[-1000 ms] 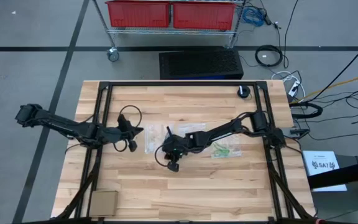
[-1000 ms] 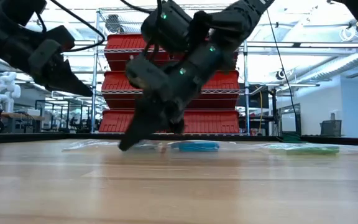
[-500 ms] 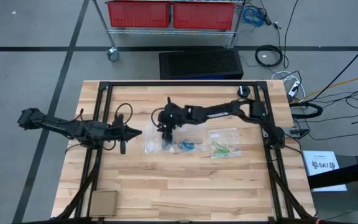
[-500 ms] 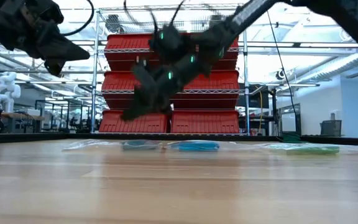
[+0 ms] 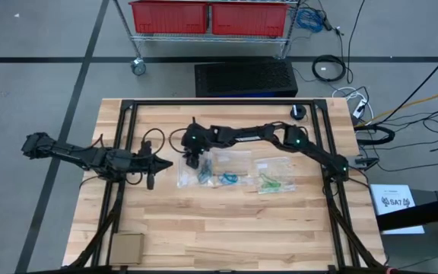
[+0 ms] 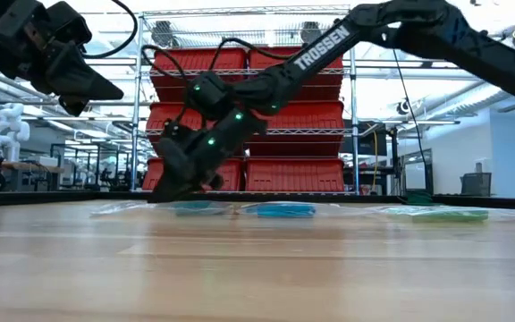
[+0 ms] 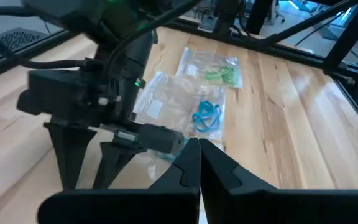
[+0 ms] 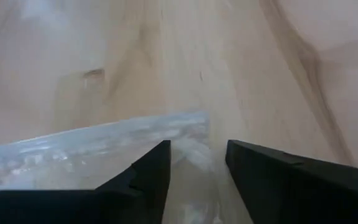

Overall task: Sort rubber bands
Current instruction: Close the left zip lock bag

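Several thin blue rubber bands (image 5: 227, 180); bagged

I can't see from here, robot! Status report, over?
Right gripper open, low at a clear bag's edge. Left gripper shut, waiting left. Blue rubber bands and green rubber bands bagged. Nothing blocking.

The right arm reaches from its base at the right of the worktop across toward the middle, elbow raised, wrist bent steeply down. The right gripper (image 5: 195, 161) hangs nose-down just above the wood, its jaws parted by a narrow gap (image 8: 194, 171). The left arm stretches in low from the left, nearly level. The left gripper (image 5: 160, 161) points right toward the other gripper, held clear of the surface, its jaws pressed together (image 7: 199, 163).
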Tool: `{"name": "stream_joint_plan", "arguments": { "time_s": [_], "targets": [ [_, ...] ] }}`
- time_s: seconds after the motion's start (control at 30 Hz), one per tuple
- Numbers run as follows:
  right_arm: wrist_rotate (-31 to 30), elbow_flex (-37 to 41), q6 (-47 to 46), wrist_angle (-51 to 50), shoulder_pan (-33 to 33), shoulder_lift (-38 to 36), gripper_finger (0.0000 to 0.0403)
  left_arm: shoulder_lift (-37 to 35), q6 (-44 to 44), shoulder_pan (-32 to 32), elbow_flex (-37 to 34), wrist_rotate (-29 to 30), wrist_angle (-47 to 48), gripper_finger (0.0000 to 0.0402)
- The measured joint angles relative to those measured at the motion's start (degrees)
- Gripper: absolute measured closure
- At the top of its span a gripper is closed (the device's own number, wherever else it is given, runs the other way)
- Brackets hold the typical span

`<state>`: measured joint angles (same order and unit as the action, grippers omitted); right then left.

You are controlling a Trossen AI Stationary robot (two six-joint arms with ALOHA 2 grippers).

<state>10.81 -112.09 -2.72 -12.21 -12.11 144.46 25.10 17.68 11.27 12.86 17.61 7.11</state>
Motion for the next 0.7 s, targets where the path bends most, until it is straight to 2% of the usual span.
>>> {"name": "stream_joint_plan", "arguments": {
  "time_s": [0.17, 0.33, 0.53, 0.7],
  "targets": [
    [-1.2, -6.8, 4.1, -6.1, 0.8, 3.2, 0.03, 0.0, 0.0, 0.0, 0.0, 0.0, -0.1, 0.04],
    [-0.7, -6.6, 6.3, -6.0, 1.2, 2.6, 0.0389, -0.1, -0.3, 0.0, 0.0, 0.6, -0.3, 0.04],
    [0.0, -6.3, 6.7, -9.8, 1.7, -1.5, 0.0401, -1.9, -3.1, 0.0, 0.0, 1.8, -4.2, 0.04],
    [-5.9, -6.5, 9.3, -13.0, 2.6, -8.5, 0.0402, -5.2, -8.9, 0.0, 0.0, 3.6, -9.2, 0.04]
  ]
}}
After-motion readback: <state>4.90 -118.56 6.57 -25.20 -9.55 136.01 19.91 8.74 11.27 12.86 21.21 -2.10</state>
